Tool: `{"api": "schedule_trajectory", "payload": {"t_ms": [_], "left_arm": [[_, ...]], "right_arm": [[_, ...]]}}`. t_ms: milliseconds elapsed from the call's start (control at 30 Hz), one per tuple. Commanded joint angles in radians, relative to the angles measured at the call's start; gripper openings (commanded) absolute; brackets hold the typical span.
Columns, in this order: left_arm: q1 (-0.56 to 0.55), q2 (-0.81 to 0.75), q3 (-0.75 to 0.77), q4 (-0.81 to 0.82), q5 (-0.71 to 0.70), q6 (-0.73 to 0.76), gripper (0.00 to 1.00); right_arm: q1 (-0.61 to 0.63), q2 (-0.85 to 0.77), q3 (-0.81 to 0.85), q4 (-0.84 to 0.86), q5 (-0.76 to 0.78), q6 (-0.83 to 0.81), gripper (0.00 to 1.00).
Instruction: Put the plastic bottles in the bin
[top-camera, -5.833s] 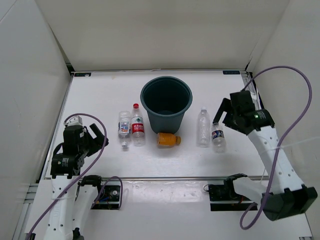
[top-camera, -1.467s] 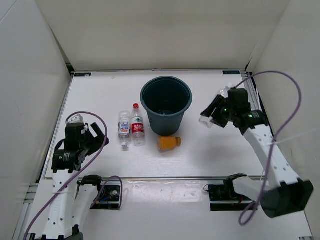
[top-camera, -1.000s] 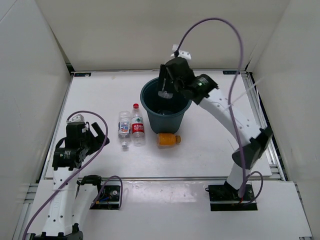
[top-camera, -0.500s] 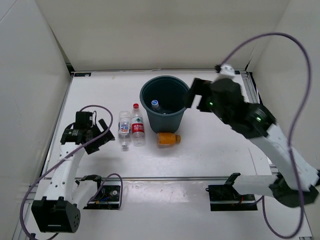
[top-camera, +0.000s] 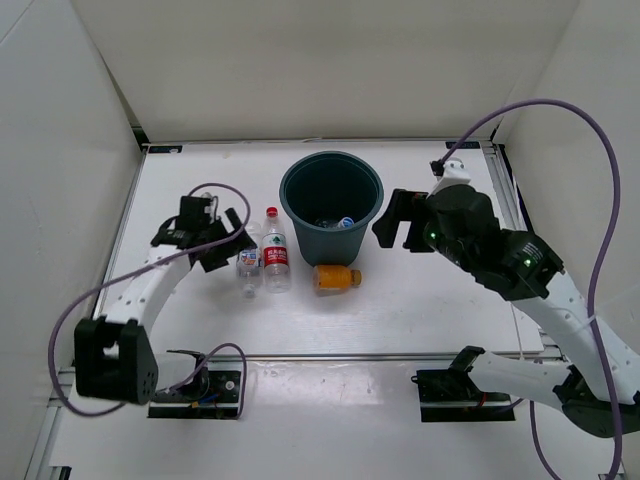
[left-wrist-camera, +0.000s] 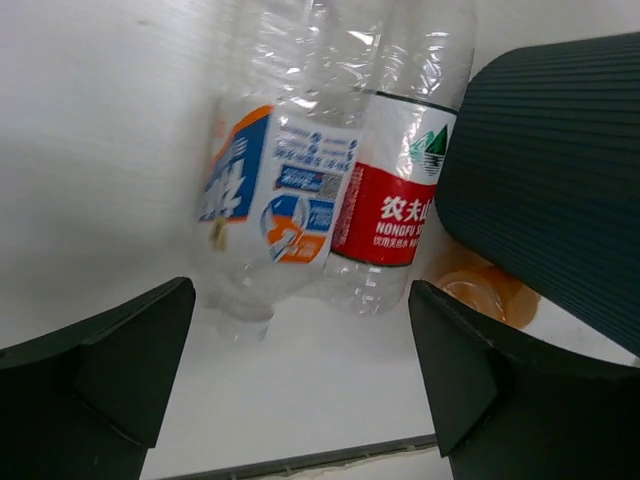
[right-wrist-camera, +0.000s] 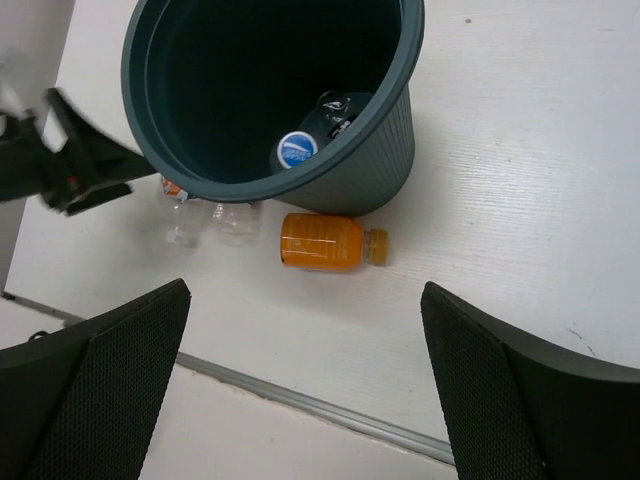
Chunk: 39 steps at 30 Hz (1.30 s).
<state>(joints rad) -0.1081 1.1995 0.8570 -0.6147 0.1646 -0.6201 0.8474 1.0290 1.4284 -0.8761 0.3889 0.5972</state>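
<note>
Currently, a blue-capped bottle (right-wrist-camera: 295, 150) lies inside the bin (right-wrist-camera: 385, 150). The red-labelled bottle (top-camera: 275, 255), blue-labelled bottle (top-camera: 248, 258) and orange bottle (top-camera: 335, 278) lie on the surface (top-camera: 450, 310) beside the bin. The left tool (top-camera: 228, 240) and right tool (top-camera: 400, 222) flank the bin, wide open and empty.

My left gripper (top-camera: 230, 240) stands open, the blue-labelled bottle (top-camera: 247, 262) just ahead of it — my right gripper (top-camera: 397, 222), jaws wide, hangs with the bin (top-camera: 330, 250) close in front.
</note>
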Motion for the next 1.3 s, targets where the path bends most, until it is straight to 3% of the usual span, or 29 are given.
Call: {"api": "schedule_trajectory", "payload": {"t_ms": [0, 267, 533, 633, 667, 700, 833, 967, 1000, 1100, 1267], "left_arm": [[-0.096, 0.113, 0.089, 0.092, -0.065, 0.074, 1.0], [-0.163, 0.403, 0.192, 0.092, -0.192, 0.117, 1.0], [-0.192, 0.503, 0.182, 0.092, -0.238, 0.065, 1.0], [-0.212, 0.515, 0.172, 0.092, -0.261, 0.053, 0.88], [-0.212, 0.497, 0.154, 0.092, -0.292, 0.037, 0.7], [-0.212, 0.442, 0.145, 0.092, -0.309, 0.027, 0.64], [-0.212, 0.208, 0.14, 0.008, -0.427, -0.058, 0.5], [-0.212, 0.045, 0.334, -0.086, -0.461, -0.058, 0.5], [-0.226, 0.034, 0.456, -0.129, -0.461, -0.047, 0.5], [-0.28, 0.034, 0.682, -0.16, -0.426, -0.018, 0.5], [-0.447, 0.147, 0.876, -0.132, -0.381, 0.034, 0.51]], "right_arm": [[0.002, -0.044, 0.003, -0.003, -0.039, -0.037, 1.0], [0.002, -0.145, -0.026, -0.038, -0.059, -0.066, 1.0], [0.002, -0.217, -0.017, -0.09, -0.05, -0.076, 1.0], [0.002, -0.227, -0.017, -0.09, -0.05, -0.076, 1.0], [0.002, -0.227, -0.017, -0.099, -0.05, -0.076, 1.0], [0.002, -0.227, -0.017, -0.1, -0.05, -0.076, 1.0], [0.002, -0.248, -0.029, -0.109, -0.05, -0.076, 1.0], [0.002, -0.268, -0.058, -0.109, -0.038, -0.076, 1.0], [0.002, -0.268, -0.072, -0.109, -0.038, -0.076, 1.0], [0.002, -0.268, -0.094, -0.109, -0.038, -0.076, 1.0], [0.002, -0.277, -0.117, -0.109, -0.038, -0.045, 1.0]]}}
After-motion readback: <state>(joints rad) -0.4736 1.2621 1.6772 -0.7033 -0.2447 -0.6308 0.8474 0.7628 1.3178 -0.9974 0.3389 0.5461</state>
